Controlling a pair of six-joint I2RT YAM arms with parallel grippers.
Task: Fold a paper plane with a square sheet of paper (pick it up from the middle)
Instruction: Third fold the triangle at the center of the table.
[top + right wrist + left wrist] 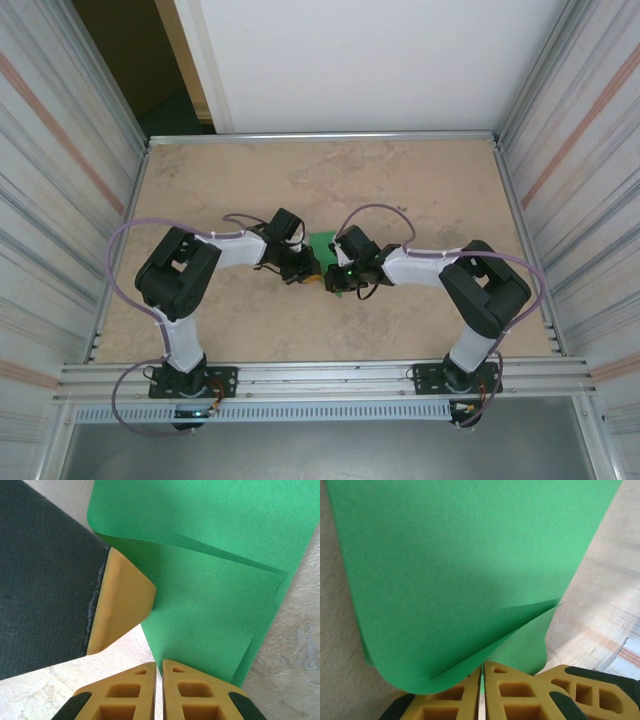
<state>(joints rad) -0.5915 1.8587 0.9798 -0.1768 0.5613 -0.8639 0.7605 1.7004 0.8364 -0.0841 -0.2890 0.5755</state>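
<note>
Close against the wrist cameras sit mustard-yellow ribbed fingers [506, 686], close together in each view. Beneath everything spreads the beige marbled tabletop [420, 185], framed in metal rails. The black-and-white left arm [180, 275] and right arm [485, 285] rise from the near edge and bend inward until they almost meet over the tabletop's middle. Between them is the bright-green square sheet of thin paper [322, 245], about midway between the left and right edges; it is no longer flat, with one layer doubled over along a slanting crease and a curled rim. The left hand [481, 669] is clenched on the sheet's near edge, a sliver of green showing between its tips. The right hand [159, 663] is still slightly open where the folded layer's lower edge reaches its tips, just beside the left hand's yellow finger.
</note>
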